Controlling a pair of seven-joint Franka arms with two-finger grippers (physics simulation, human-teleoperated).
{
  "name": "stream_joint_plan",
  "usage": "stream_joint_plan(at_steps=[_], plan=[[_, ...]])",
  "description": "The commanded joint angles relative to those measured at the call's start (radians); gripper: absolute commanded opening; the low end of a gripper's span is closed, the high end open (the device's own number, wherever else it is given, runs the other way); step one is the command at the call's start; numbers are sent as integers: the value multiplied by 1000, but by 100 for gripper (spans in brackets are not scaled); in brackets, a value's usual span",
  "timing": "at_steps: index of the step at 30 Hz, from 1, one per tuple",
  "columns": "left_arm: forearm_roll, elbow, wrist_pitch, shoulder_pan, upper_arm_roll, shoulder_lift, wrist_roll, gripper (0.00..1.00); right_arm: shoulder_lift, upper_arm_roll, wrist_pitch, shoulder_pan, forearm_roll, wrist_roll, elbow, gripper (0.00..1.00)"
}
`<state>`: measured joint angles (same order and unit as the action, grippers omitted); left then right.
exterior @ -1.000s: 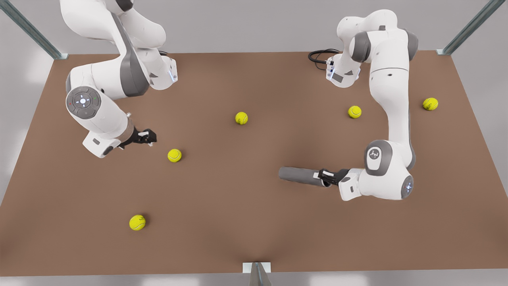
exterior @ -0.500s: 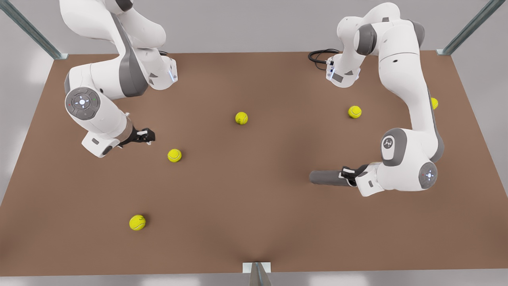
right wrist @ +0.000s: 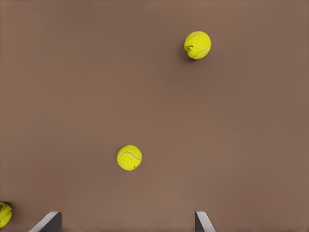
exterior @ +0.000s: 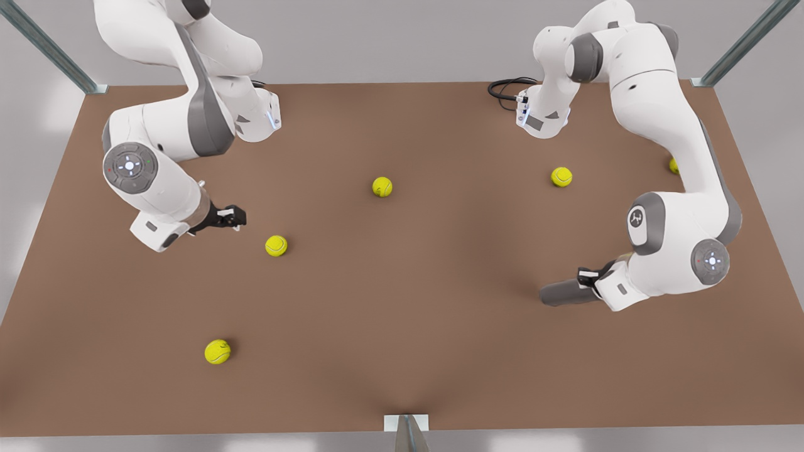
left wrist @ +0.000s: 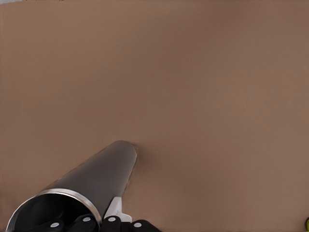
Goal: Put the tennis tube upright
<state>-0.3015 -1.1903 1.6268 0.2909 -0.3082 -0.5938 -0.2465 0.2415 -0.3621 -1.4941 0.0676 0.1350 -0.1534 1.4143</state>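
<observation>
**A:** Where's your tennis tube [exterior: 561, 293]?

**B:** In the front view, you'll find it at about four o'clock from the middle of the table [exterior: 402, 351], low over the brown surface; whether it touches I can't tell. Its long axis runs nearly level, the free end pointing toward nine o'clock and tipped a little downward, the other end tucked under your left arm's wrist.

**A:** And the left gripper [exterior: 589, 276]?

**B:** It's pinching the tube at the open, rimmed end. In the left wrist view the tennis tube [left wrist: 91, 183] stretches away from the camera, its thin bright rim nearest, and the fingers [left wrist: 118, 208] sit at that rim, one pale pad outside the wall, dark parts showing in the mouth.

**A:** Your right gripper [exterior: 231, 217]?

**B:** Waiting at about nine o'clock, pointing toward three. Its fingers [right wrist: 48, 223] stand well apart in the right wrist view, nothing between them. A tennis ball [exterior: 276, 245] lies near it, just past the tips toward four o'clock.

**A:** Other balls?

**B:** One near centre [exterior: 382, 186], one at eight o'clock [exterior: 217, 351], two toward two o'clock [exterior: 561, 177].
</observation>
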Motion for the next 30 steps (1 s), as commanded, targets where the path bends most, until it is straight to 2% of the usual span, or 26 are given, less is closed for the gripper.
stream_joint_plan(at_steps=[1,13,26,27,28,30], plan=[[36,0,13,1,0,0,13,21,-1,-1,0,-3,0,-5,0,100],[117,-37,74,-1,0,-17,220,21,-2,-1,2,6,-18,3,2,100],[102,-41,91,-15,0,-58,236,21,1,-4,-6,-6,-11,5,-5,100],[104,-41,91,-15,0,-58,236,39,2,-4,-6,-3,-14,5,-15,100],[102,-41,91,-15,0,-58,236,100,5,-4,-8,0,-14,6,-17,100],[104,-40,91,-15,0,-58,237,100,15,-3,-8,-3,-12,6,-21,100]])
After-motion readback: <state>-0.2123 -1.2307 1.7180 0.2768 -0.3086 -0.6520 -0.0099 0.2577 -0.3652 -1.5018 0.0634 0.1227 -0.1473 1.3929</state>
